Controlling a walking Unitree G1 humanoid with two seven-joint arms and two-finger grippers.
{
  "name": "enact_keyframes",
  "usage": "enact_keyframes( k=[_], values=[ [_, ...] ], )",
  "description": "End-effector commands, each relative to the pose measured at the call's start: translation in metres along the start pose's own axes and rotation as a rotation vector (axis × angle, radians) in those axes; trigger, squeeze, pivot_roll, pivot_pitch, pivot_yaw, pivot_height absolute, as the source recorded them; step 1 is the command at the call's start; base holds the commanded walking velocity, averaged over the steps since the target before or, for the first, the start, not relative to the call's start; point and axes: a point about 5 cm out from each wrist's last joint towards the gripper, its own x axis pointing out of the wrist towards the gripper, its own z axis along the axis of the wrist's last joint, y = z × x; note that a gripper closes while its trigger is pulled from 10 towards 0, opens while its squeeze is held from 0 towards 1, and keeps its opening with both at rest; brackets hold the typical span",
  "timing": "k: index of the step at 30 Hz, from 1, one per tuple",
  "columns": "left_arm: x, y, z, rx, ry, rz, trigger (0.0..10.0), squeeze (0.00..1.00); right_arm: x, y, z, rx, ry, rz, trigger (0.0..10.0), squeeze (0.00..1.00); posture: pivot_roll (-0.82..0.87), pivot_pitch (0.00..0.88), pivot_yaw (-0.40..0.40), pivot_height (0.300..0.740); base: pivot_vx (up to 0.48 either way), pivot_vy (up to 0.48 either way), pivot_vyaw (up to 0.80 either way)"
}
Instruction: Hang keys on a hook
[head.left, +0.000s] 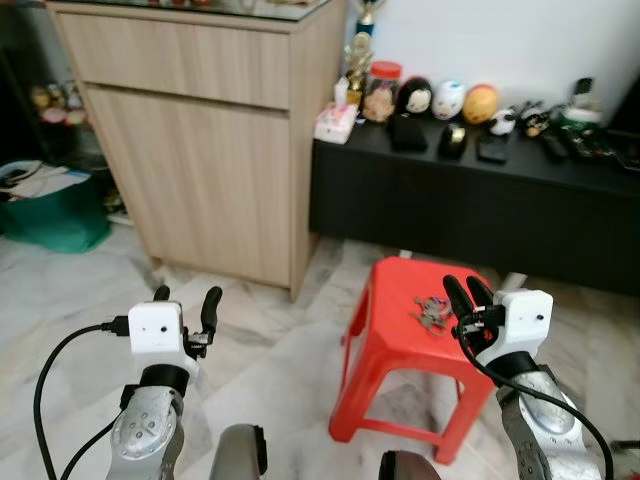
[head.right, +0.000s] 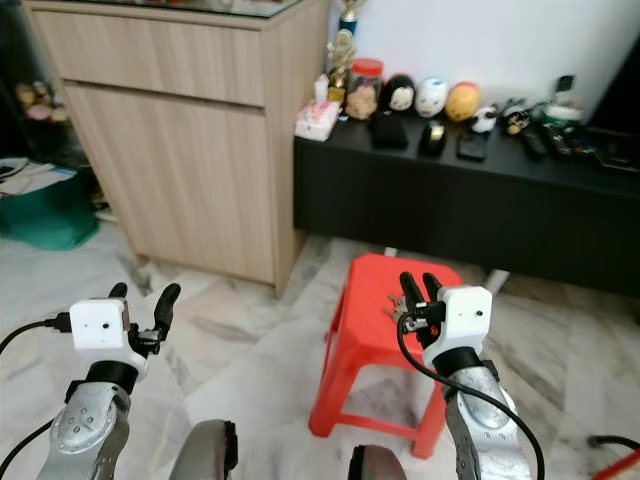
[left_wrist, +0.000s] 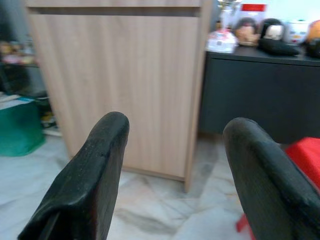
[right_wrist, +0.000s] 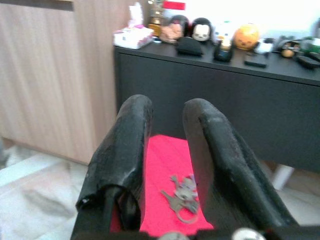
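The keys (head.left: 432, 312) lie in a small loose heap on top of the red stool (head.left: 395, 340), near the middle of the seat. My right pincer (head.left: 467, 295) hangs a little way above the stool, over the keys, its two fingers slightly parted with nothing between them. In my right wrist view the bunch sits on the stool right in the gap between those fingers. My left pincer (head.left: 186, 300) is spread wide and idle, well off to the stool's left over the marble floor (head.left: 270, 350).

I judge the bunch light, hard and slippery, flat against the plastic, likely to skate or splay if pushed. I would pinch the ring or the thickest clump. No hook is visible from here.
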Motion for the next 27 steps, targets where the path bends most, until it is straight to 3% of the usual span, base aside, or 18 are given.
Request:
enact_keyframes(
  k=[1,12,16,27],
  values=[
    [0.003,-0.005,0.005,-0.017,-0.012,-0.024,10.0,0.00,0.000,-0.007,0.001,-0.014,0.002,-0.029,10.0,0.00,0.00,0.000,-0.088,0.605,0.000,0.000,0.00],
    [0.003,-0.003,0.005,-0.008,-0.011,-0.016,10.0,0.00,-0.005,-0.022,-0.011,-0.029,0.068,-0.144,10.0,0.00,0.00,0.000,-0.087,0.605,0.254,0.000,0.00],
    [0.003,-0.004,0.004,-0.008,-0.011,-0.021,10.0,0.00,-0.003,-0.021,-0.006,-0.034,0.029,-0.132,10.0,0.00,0.00,0.000,-0.087,0.605,0.347,0.000,-0.62],
    [0.003,-0.003,0.004,-0.005,-0.009,-0.022,10.0,0.00,-0.003,-0.017,-0.009,-0.039,0.047,-0.106,10.0,0.00,0.00,0.000,-0.086,0.605,0.351,0.000,0.00]
  ],
)
